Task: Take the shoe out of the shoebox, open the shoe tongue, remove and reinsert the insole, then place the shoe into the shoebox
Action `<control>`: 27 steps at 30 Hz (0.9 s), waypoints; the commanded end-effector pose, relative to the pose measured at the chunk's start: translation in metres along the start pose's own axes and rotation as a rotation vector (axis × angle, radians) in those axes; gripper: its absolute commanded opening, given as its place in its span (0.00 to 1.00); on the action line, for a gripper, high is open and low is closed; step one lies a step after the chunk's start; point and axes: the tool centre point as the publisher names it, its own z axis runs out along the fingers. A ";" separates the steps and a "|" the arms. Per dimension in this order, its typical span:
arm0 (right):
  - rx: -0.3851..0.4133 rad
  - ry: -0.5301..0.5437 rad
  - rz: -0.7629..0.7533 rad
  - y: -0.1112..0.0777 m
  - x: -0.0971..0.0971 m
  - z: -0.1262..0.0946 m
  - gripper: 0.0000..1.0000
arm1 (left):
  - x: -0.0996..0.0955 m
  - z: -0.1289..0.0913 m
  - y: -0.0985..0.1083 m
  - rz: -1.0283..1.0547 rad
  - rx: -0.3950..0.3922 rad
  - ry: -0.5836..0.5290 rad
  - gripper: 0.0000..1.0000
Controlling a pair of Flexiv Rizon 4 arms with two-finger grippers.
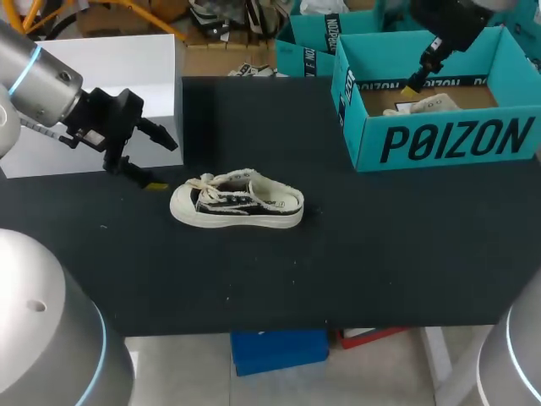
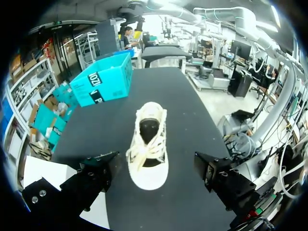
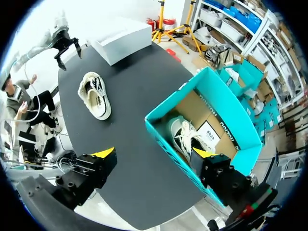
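With the shoe upright mid-desk, well apart from the box, the wide-open left claw near its toe should probably steady the sole while the right claw, spread wide above the box, lifts the tongue.

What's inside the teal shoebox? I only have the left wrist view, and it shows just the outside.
Observer: A second shoe lies inside the shoebox; the right wrist view looks down into it.
Operator: And the other arm?
Observer: The right gripper hangs over the shoebox, open.
Operator: Is this arm touching anything?
Observer: No. The head view shows a gap between the left gripper and the toe of the shoe on the table.
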 end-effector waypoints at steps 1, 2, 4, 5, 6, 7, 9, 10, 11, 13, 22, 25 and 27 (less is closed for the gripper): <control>-0.086 0.017 -0.123 -0.005 -0.001 0.001 1.00 | 0.001 0.001 0.001 0.003 0.000 -0.004 1.00; -0.086 0.017 -0.123 -0.005 -0.001 0.001 1.00 | 0.001 0.001 0.001 0.003 0.000 -0.004 1.00; -0.086 0.017 -0.123 -0.005 -0.001 0.001 1.00 | 0.001 0.001 0.001 0.003 0.000 -0.004 1.00; -0.086 0.017 -0.123 -0.005 -0.001 0.001 1.00 | 0.001 0.001 0.001 0.003 0.000 -0.004 1.00; -0.111 0.018 -0.172 -0.007 0.012 0.000 1.00 | 0.001 0.001 0.001 0.003 0.000 -0.004 1.00; -0.114 0.017 -0.223 -0.007 0.023 0.000 1.00 | 0.001 0.001 0.001 0.003 0.000 -0.004 1.00; -0.169 0.000 -0.289 -0.009 0.044 -0.002 1.00 | 0.001 0.001 0.001 0.003 0.000 -0.004 1.00; -0.201 0.010 -0.307 -0.011 0.053 -0.001 1.00 | 0.001 0.001 0.001 0.003 0.000 -0.004 1.00; -0.208 0.012 -0.317 -0.013 0.064 0.002 1.00 | 0.001 0.001 0.001 0.003 0.000 -0.004 1.00; -0.234 0.015 -0.358 -0.016 0.086 0.007 1.00 | 0.001 0.001 0.001 0.003 0.000 -0.004 1.00; -0.382 0.037 -0.395 -0.012 0.141 0.046 1.00 | 0.001 0.001 0.001 0.003 0.000 -0.004 1.00; -0.435 0.046 -0.382 -0.006 0.147 0.063 1.00 | 0.001 0.001 0.001 0.003 0.000 -0.004 1.00; -0.469 0.051 -0.384 0.001 0.151 0.071 1.00 | 0.001 0.001 0.001 0.003 0.000 -0.004 1.00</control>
